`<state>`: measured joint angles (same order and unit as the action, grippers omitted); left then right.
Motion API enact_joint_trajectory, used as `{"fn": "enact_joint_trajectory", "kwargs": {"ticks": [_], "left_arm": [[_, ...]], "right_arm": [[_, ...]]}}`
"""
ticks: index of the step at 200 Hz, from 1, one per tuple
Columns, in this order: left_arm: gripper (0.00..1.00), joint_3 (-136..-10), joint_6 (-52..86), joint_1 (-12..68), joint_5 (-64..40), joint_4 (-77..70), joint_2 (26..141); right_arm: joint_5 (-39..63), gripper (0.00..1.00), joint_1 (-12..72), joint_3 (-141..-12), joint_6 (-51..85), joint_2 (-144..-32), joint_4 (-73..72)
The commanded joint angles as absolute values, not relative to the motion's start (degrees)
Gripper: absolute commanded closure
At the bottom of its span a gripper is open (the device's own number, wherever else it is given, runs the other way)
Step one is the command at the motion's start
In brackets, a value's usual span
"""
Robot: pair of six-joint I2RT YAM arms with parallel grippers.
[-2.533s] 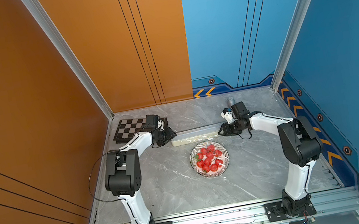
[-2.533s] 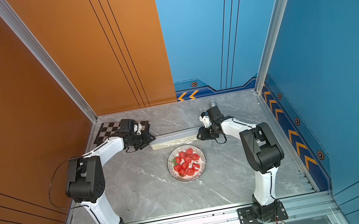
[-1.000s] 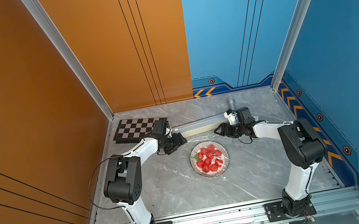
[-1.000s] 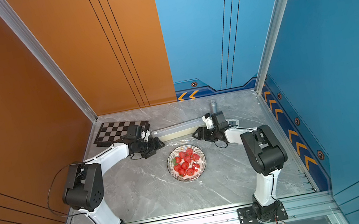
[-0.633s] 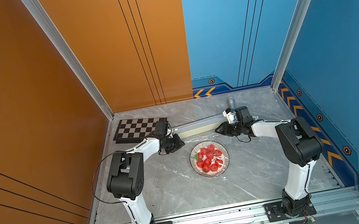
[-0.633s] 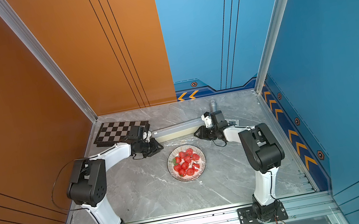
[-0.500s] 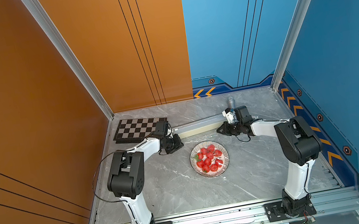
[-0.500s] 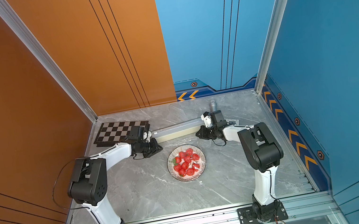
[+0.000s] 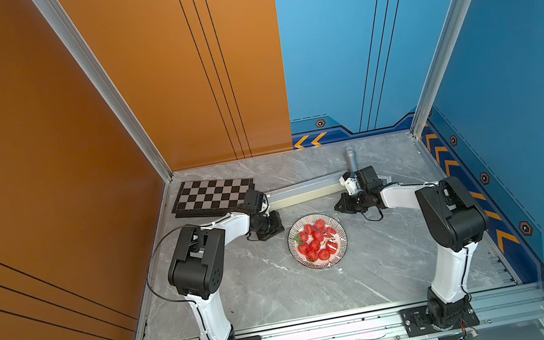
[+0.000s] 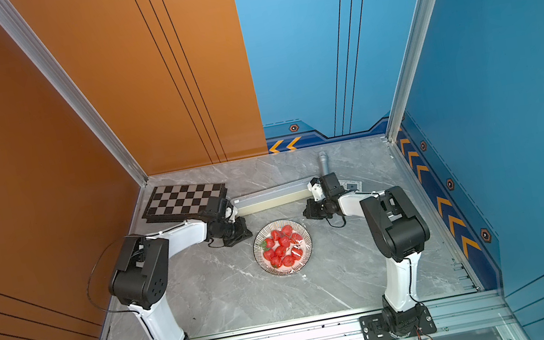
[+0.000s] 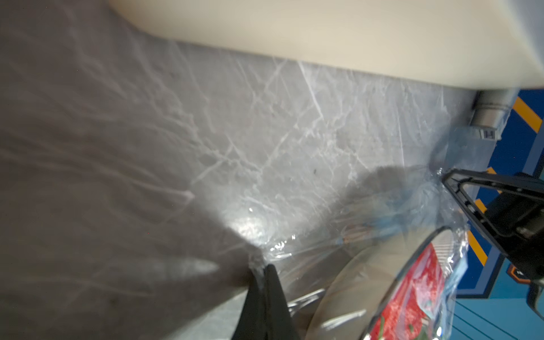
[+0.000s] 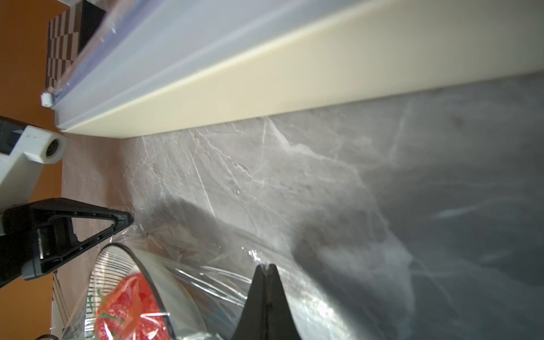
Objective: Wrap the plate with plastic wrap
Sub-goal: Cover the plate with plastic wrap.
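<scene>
plate (image 9: 322, 264): 1 | plastic wrap (image 9: 304, 191): 1 | chessboard (image 9: 212, 196): 1 | grey rod (image 9: 351, 161): 1 | left gripper (image 9: 278, 231) + right gripper (image 9: 338, 207): 2

The white-and-black left arm (image 9: 227, 224) and right arm (image 9: 399, 192) both reach forward and low, forearms angled inward. The black left gripper (image 9: 276, 230) and black right gripper (image 9: 338, 207) face each other, jaws pressed together, each pinching thin transparent plastic wrap (image 12: 217, 273).

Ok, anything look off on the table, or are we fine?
Nothing spilled or broken. The wrap box lies slanted, not square to the plate, one end toward the chessboard. The film is bunched into wrinkles where the left gripper and right gripper pinch it beside the plate's far rim. All strawberries sit on the plate.
</scene>
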<state>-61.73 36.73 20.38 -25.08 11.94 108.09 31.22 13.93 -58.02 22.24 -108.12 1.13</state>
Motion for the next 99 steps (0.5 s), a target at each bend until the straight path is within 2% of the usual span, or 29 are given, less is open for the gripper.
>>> {"fn": "enact_joint_trajectory", "kwargs": {"ticks": [1,44,85,99], "left_arm": [[0.97,-59.42,36.81,22.03,-25.84,13.35,107.59],[0.95,-54.4,38.83,22.94,-27.72,11.36,104.41],[0.89,-51.47,42.33,23.45,-31.21,5.65,102.04],[0.87,-50.44,44.04,23.14,-32.54,3.14,101.41]], "right_arm": [[30.49,1.0,14.15,-55.6,20.66,-105.11,3.31],[33.51,1.0,14.25,-51.32,21.74,-102.47,1.04],[35.68,1.0,14.65,-46.93,24.27,-100.64,-3.43],[35.71,0.93,14.43,-45.87,24.78,-100.17,-4.26]]}}
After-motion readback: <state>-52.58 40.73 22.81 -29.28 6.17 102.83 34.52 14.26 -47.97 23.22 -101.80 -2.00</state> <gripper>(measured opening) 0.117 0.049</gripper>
